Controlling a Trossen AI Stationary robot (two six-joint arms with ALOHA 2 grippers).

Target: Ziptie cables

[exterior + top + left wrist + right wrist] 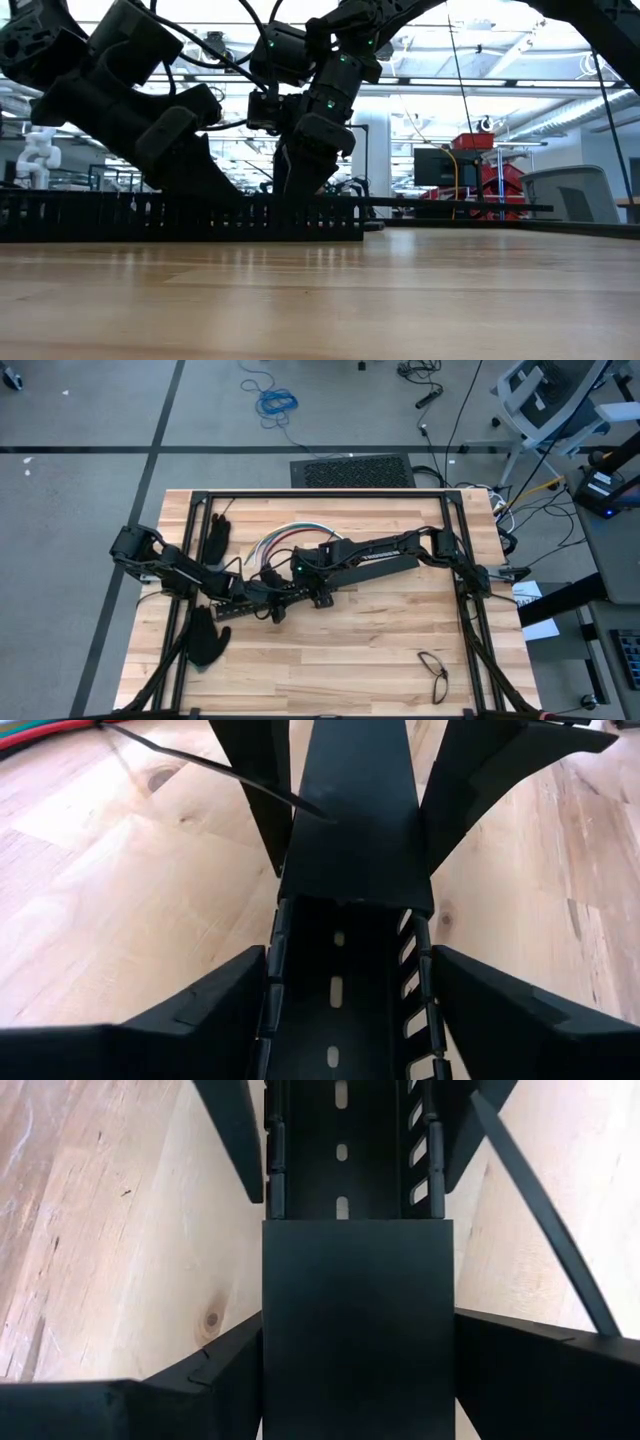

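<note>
A long black slotted bar (345, 575) lies flat on the wooden table; its far part carries a plain black cover (355, 1340). My left gripper (350, 970) is shut on the open slotted part. My right gripper (355, 1330) faces it, shut on the covered part, a short way along the bar. The cables (285, 540), red, white and green wires in a curved bundle, rest on the table beyond the bar; no gripper touches them. One thin dark ziptie (220, 770) lies slanting beside my right gripper's fingers, its tip on the cover. My left gripper pinches the slotted bar's two side walls (272, 970) between its fingers, which lie across the bar. They slant down from the table's left side. The bar stays flat on the table. My right gripper pinches the two long sides of the bar's cover (270, 1350), near the cover's end. Its fingers lie across the bar and point steeply down. The bar stays flat on the table.
Two black gloves lie at the left, one by the far edge (218, 538) and one nearer (205, 640). A pair of glasses (432, 672) lies near the front right. A black frame (320, 493) runs round the table's edges.
</note>
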